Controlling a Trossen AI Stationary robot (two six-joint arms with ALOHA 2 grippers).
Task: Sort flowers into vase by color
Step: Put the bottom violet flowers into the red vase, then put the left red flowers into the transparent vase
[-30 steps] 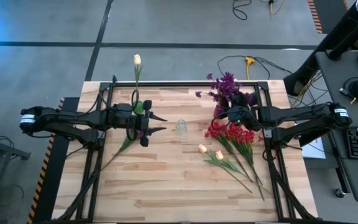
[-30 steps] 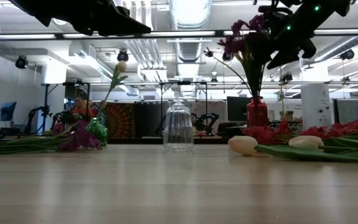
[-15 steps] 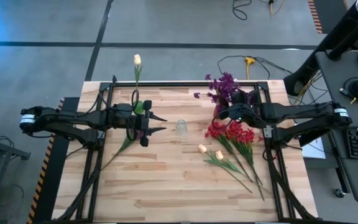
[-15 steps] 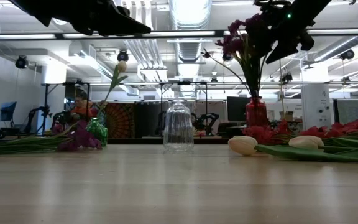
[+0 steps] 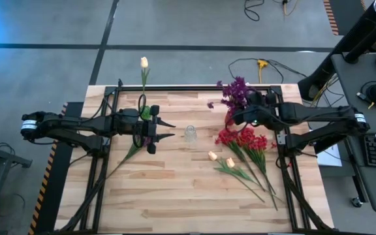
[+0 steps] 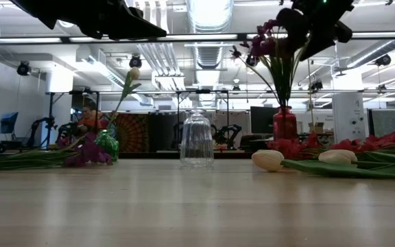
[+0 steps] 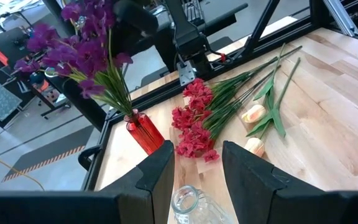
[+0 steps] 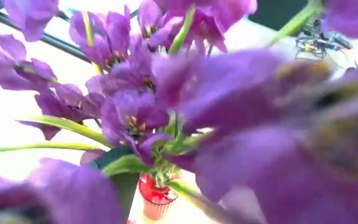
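purple flowers (image 5: 235,91) in red vase (image 6: 283,125) | right hand (image 5: 248,109) above, grip unclear | left hand (image 5: 168,129) parted

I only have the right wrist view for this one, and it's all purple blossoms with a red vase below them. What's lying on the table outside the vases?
Observer: A bunch of red flowers lies flat on the table next to the red vase.
Operator: Any tulips down there too?
Observer: Two tulips lie beside the red flowers' stems, in no vase.
Operator: And what's the left arm doing?
Observer: The left gripper hovers open and empty, pointing at the clear jar at the table's middle.
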